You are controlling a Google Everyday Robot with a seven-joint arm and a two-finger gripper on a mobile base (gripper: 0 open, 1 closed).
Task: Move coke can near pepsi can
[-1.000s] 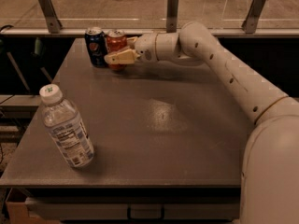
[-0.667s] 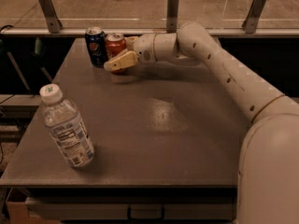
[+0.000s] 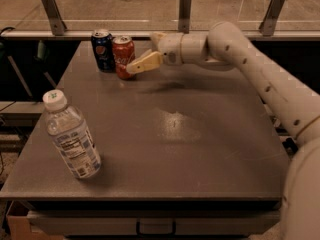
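Note:
The red coke can (image 3: 123, 57) stands upright at the far left of the table, right beside the dark blue pepsi can (image 3: 102, 50), almost touching it. My gripper (image 3: 148, 50) is just to the right of the coke can and is open. Its near finger (image 3: 143, 63) points at the can's lower right side and the far finger (image 3: 158, 36) sits behind. The can stands free between nothing; I hold nothing.
A clear water bottle (image 3: 71, 135) with a white cap stands upright at the front left of the grey table (image 3: 200, 149). A rail with metal posts (image 3: 185, 9) runs behind the table's far edge. My arm (image 3: 260, 69) spans the right side.
The gripper has opened a little wider and drawn back to the right. The coke can stays upright next to the pepsi can.

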